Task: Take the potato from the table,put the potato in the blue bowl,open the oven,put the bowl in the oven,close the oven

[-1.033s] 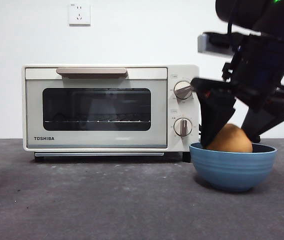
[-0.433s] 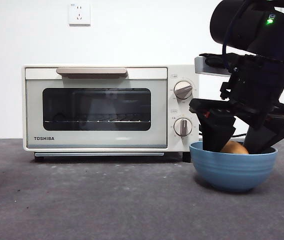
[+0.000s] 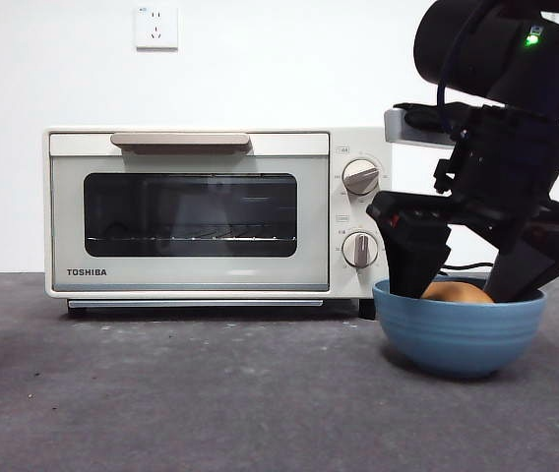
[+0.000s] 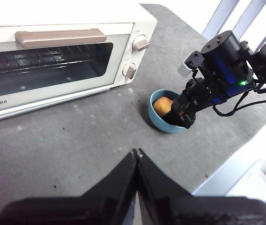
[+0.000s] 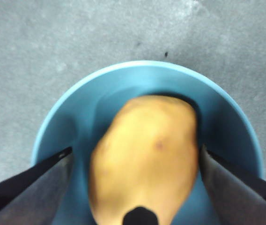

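Note:
The tan-orange potato [image 3: 457,292] [image 5: 144,159] [image 4: 162,105] lies inside the blue bowl [image 3: 457,334] [image 5: 77,108] [image 4: 158,123], only its top showing over the rim in the front view. My right gripper [image 3: 462,287] [image 5: 135,151] [image 4: 180,115] reaches down into the bowl, open, with one jaw on each side of the potato. The bowl stands on the table [image 3: 211,393] just right of the cream oven [image 3: 191,211] [image 4: 53,56], whose door is closed. My left gripper [image 4: 136,153] hangs shut and empty, high above the table and well away from the bowl.
A black cord runs behind the bowl at the oven's right side. The oven's two knobs [image 3: 360,177] face the bowl. A wall socket [image 3: 155,27] sits above the oven. The table's edge [image 4: 226,159] lies close to the bowl on the right arm's side.
The right gripper came down with the potato until it sank into the bowl. Its jaws have since spread apart from the potato. The oven and bowl stayed put.

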You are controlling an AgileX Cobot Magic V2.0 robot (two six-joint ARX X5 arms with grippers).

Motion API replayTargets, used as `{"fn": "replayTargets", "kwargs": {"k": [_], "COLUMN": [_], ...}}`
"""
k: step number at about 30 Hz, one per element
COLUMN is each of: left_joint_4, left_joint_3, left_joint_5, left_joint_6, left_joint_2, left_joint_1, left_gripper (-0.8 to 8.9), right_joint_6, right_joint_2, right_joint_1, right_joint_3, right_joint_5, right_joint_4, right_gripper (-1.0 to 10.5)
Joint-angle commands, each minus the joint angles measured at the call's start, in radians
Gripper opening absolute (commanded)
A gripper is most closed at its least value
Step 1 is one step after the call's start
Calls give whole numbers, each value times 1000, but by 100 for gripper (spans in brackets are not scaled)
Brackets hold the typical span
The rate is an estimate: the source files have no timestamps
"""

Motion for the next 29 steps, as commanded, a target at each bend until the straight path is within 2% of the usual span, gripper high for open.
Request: {"fn": "replayTargets", "kwargs": {"k": [1,9,17,23,29], "left_joint_4": [34,183,509,700,803], "left_joint_3": [2,2,2,5,66], "left_joint_5": [0,0,-6,-105,-163], "left_joint_6": [11,-7,-79,-78,-56], "left_joint_2": [6,112,333,515,689], "left_joint_1": [-2,-12,-56,-104,-129], "left_gripper": [-8,-8,-8,-8,-8], "right_joint_6": [11,10,11,24,44], "right_joint_2": [-29,-226,-535,-702,-785], "right_joint_1": [0,0,0,0,0], "right_joint_3": [-4,0,0,0,0], "right_joint_5": [1,1,1,2,3], "right_joint_4": [2,-70,-190,-300,-375], "right_gripper": [447,446,446,446,445]}}
